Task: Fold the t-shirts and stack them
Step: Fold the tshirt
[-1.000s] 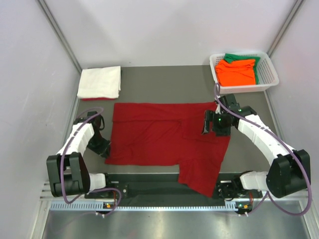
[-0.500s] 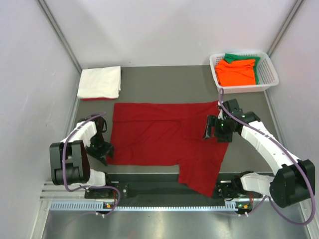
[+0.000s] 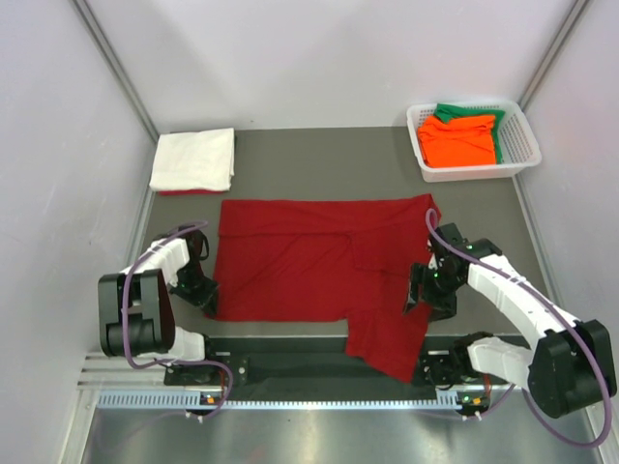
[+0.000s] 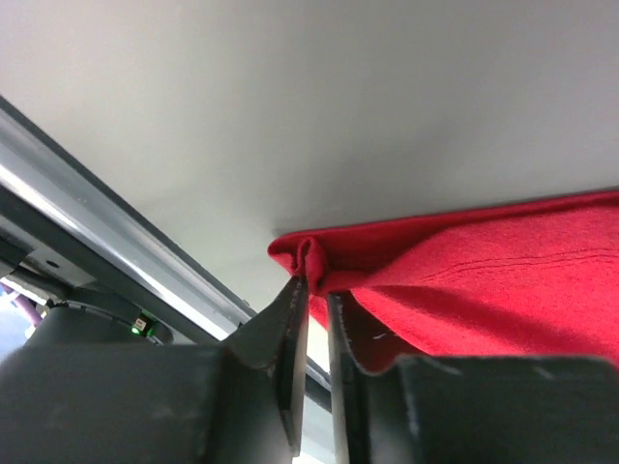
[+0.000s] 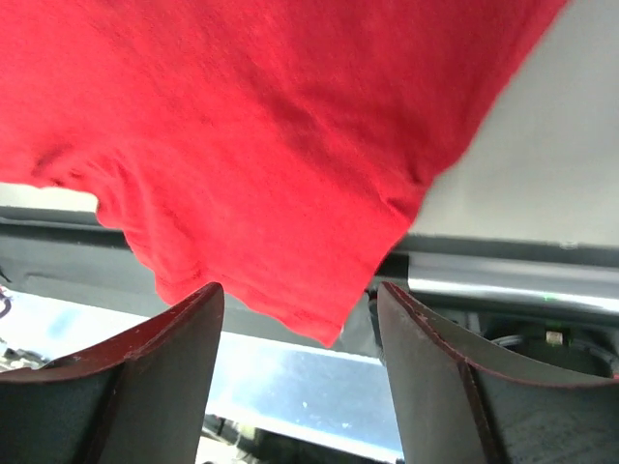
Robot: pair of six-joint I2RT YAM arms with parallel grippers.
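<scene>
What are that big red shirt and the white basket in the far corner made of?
The dark red shirt looks like soft, matte knitted cloth, perhaps cotton. It lies limp and wrinkled, and the left wrist view shows a fuzzy surface and stitched seam lines. The exact fibre cannot be told. The basket looks like rigid white plastic, since its walls are a moulded lattice of small holes.

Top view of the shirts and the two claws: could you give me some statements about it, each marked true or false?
The left claw pinches a corner of the red shirt. True.
The right claw is clamped shut. False: its fingers stand wide apart above the red shirt.
The basket holds an orange shirt and a green shirt. True.
The white shirt lies in the basket. False: it lies folded on the table, at the back left.
</scene>
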